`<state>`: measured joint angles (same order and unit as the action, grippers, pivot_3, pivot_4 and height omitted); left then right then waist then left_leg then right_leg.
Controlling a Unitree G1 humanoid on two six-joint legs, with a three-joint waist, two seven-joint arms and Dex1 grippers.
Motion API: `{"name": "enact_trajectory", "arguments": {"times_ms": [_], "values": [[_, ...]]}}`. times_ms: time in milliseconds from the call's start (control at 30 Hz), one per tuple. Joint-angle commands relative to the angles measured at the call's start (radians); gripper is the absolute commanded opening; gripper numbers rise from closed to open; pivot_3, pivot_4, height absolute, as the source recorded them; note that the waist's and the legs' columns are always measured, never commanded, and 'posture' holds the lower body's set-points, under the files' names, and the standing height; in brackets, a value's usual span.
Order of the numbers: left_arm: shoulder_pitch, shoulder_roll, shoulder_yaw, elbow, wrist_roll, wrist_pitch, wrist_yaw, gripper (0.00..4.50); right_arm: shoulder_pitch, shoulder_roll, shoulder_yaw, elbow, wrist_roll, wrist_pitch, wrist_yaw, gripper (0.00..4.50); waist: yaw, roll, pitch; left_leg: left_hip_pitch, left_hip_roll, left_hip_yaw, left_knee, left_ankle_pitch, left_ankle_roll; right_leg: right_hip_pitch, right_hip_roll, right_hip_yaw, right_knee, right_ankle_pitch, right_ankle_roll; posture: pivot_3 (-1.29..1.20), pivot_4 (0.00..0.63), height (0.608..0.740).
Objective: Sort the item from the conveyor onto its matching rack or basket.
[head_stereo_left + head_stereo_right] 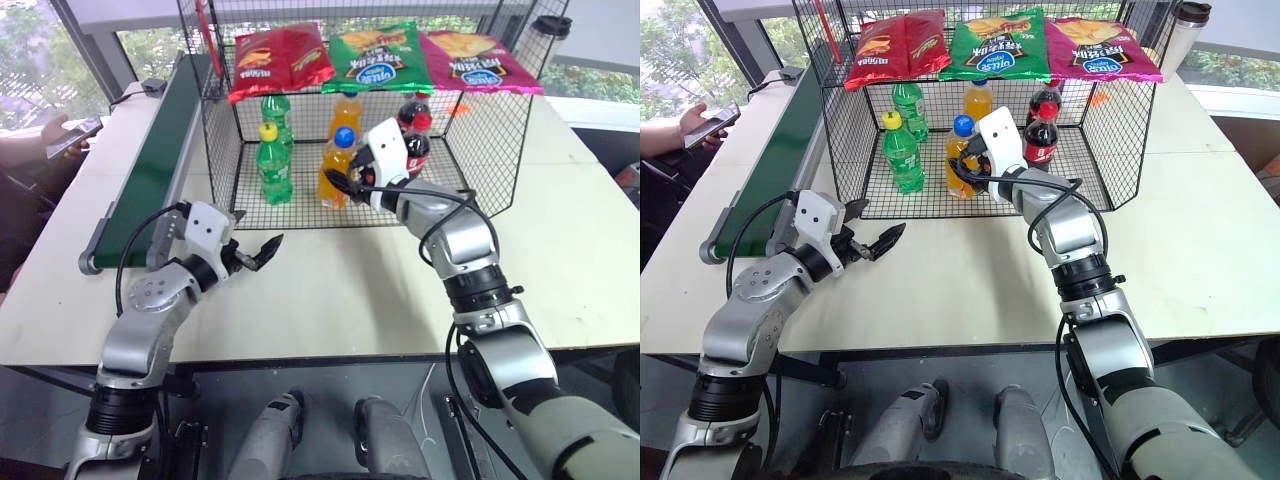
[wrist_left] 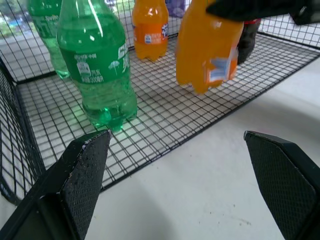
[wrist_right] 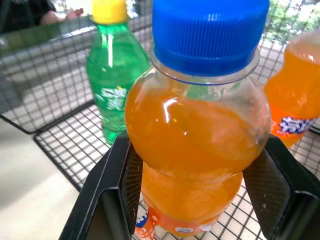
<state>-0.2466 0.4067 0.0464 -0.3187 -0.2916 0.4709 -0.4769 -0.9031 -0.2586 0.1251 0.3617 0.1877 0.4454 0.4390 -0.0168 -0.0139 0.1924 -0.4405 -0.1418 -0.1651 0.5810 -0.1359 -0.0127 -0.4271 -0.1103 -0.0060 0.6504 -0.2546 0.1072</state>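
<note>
The item, a small orange soda bottle [image 1: 336, 170] with a blue cap [image 3: 210, 30], is held upright in my right gripper [image 1: 340, 182], which is shut on its body. It hangs just above the mesh floor near the open front of the black wire cage [image 1: 492, 150], as the left wrist view shows [image 2: 205, 50]. My left gripper [image 1: 258, 234] is open and holds nothing. It hovers over the white table [image 1: 330, 290] in front of the cage's left corner. The dark green conveyor [image 1: 150, 175] runs along the left side and carries nothing in view.
Two green bottles [image 1: 273, 162] stand at the cage's left, an orange-capped orange bottle [image 1: 347, 110] behind the item, and cola bottles [image 1: 415, 135] to its right. Chip bags [image 1: 378, 55] lie on the cage roof. A person holds a phone [image 1: 70, 135] beyond the conveyor.
</note>
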Motion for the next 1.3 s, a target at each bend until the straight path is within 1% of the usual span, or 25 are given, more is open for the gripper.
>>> {"name": "enact_trajectory", "arguments": {"times_ms": [33,333,400,433,467,500,733,933,1200,1300], "values": [[0.001,-0.012,-0.017,-0.045,0.017,-0.027,0.019,4.45,-0.065,0.005,-0.029,0.022,-0.026,-0.086,-0.001,2.28,0.000,0.000,0.000,0.000,0.000,0.000,0.000,0.000,0.000,0.000,0.000,0.000,0.000,0.000,0.000,0.00,0.150,0.739],[0.007,-0.028,-0.036,-0.047,0.026,-0.037,0.026,4.45,-0.074,0.009,-0.044,0.111,-0.066,-0.144,-0.016,2.28,0.000,0.000,0.000,0.000,0.001,0.000,0.000,0.000,-0.001,0.000,0.002,0.001,0.000,0.000,0.000,0.00,0.150,0.739],[0.004,-0.029,-0.037,-0.042,0.026,-0.039,0.025,4.50,-0.070,0.009,-0.044,0.112,-0.071,-0.152,-0.014,3.33,-0.001,0.000,0.000,0.000,0.001,0.000,0.000,0.000,-0.001,0.000,0.002,0.001,0.000,0.000,-0.001,0.00,0.150,0.739],[0.003,-0.029,-0.038,-0.040,0.027,-0.041,0.025,4.50,-0.067,0.009,-0.044,0.112,-0.072,-0.154,-0.012,3.71,-0.001,0.000,0.000,0.000,0.002,0.000,0.000,0.000,-0.001,0.000,0.002,0.001,0.000,0.000,-0.001,0.00,0.150,0.739],[0.002,-0.029,-0.039,-0.039,0.027,-0.042,0.025,4.50,-0.066,0.010,-0.045,0.112,-0.073,-0.156,-0.012,4.21,-0.001,0.000,0.000,0.000,0.002,0.000,0.000,0.000,-0.001,0.000,0.003,0.001,0.000,0.000,-0.001,0.00,0.150,0.739],[0.003,-0.029,-0.040,-0.039,0.027,-0.043,0.025,4.50,-0.065,0.010,-0.045,0.110,-0.073,-0.157,-0.012,4.45,-0.001,0.000,0.000,0.001,0.002,0.000,0.000,0.000,-0.001,0.000,0.003,0.001,0.000,0.000,-0.001,0.00,0.150,0.739],[0.007,-0.029,-0.046,-0.038,0.028,-0.047,0.025,4.50,-0.061,0.008,-0.045,0.081,-0.078,-0.137,-0.006,4.45,-0.001,0.000,0.000,0.001,0.005,0.000,0.000,0.001,-0.002,0.000,0.006,0.002,0.000,0.002,-0.003,0.00,0.150,0.739],[0.011,-0.028,-0.046,-0.040,0.027,-0.046,0.027,4.50,-0.029,-0.034,-0.042,-0.006,-0.082,-0.075,0.027,4.45,0.000,0.000,0.000,0.001,0.008,0.001,0.000,0.001,-0.002,0.000,0.008,0.002,0.000,0.003,-0.004,0.00,0.150,0.739],[0.023,-0.037,-0.039,-0.057,-0.002,-0.041,0.014,4.50,0.105,-0.153,-0.017,-0.253,-0.060,0.064,0.164,4.45,0.003,0.000,0.000,0.001,0.008,0.002,0.000,0.001,-0.002,0.000,0.008,0.002,0.000,0.003,-0.005,0.00,0.150,0.739],[0.044,-0.030,-0.040,-0.057,0.004,-0.037,0.011,4.50,0.212,-0.209,-0.009,-0.427,0.019,0.156,0.278,4.45,0.002,0.001,0.000,0.002,0.010,0.003,0.000,0.001,-0.002,0.000,0.008,0.003,0.000,0.003,-0.005,0.00,0.150,0.739]]}}
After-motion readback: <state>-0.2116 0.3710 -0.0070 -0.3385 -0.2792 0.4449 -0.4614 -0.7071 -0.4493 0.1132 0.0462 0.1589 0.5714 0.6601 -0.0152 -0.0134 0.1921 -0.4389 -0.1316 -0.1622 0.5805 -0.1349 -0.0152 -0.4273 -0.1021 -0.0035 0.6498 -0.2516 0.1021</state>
